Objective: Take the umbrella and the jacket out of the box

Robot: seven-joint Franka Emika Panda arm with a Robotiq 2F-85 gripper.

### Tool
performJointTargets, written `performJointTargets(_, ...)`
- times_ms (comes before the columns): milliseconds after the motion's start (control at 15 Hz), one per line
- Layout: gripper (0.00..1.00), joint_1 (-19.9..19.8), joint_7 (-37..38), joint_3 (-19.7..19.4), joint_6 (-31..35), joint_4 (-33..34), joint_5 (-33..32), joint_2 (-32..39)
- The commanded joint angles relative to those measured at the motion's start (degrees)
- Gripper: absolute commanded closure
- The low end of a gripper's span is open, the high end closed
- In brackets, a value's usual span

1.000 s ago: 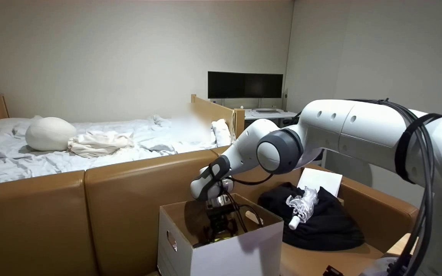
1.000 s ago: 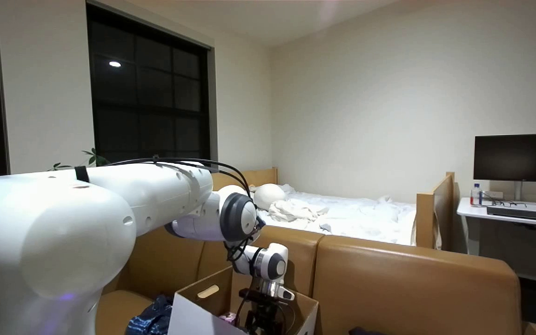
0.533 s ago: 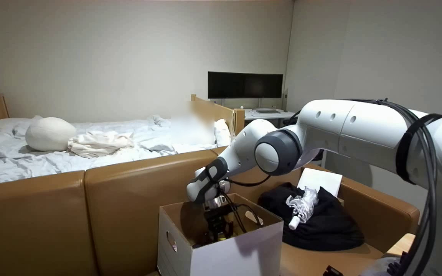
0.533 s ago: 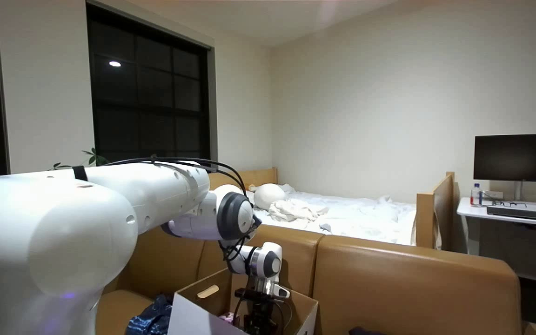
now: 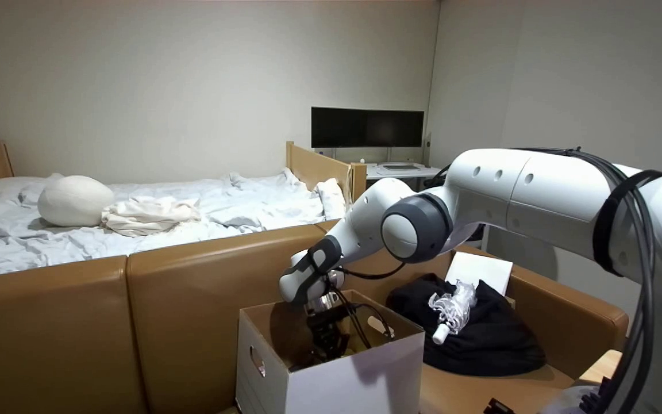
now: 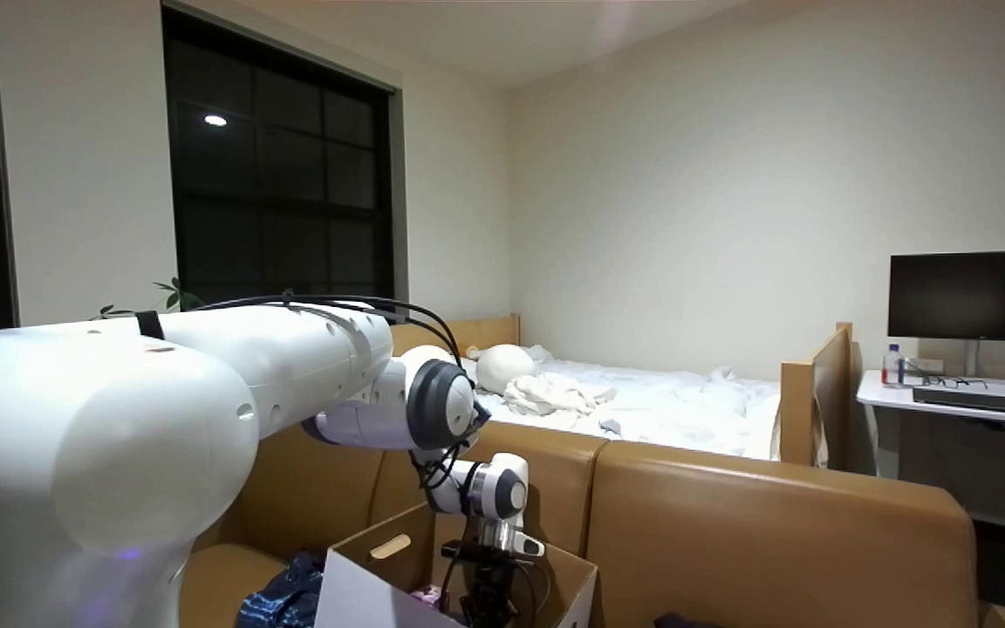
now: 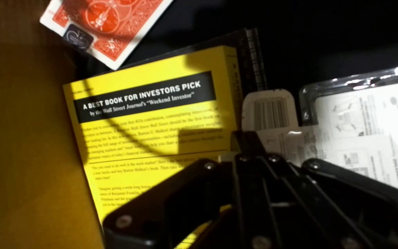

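In the white-sided brown cardboard box [image 5: 357, 382], the black fingers [image 7: 250, 145] meet, nothing visible between them; the clear plastic umbrella [image 5: 456, 309] lies on the black fabric jacket [image 5: 495, 348] in the brown sofa's [image 5: 210, 313] corner.

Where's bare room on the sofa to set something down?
In an exterior view, sofa seat lies bare between the box and the near edge of the black jacket. Another bare patch borders the blue fabric. Crowded: the jacket, bearing the umbrella; inside the box, with yellow book, card pack, white package and end effector.
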Motion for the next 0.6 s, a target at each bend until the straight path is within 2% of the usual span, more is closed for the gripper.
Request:
performJointTargets(0, 0.98, -0.4, -1.2, 0.6, -0.3, 0.1, -0.6, 0.0)
performJointTargets(533, 0.98, 1.2, -1.6, 0.5, 1.6, -1.3, -1.8, 0.0)
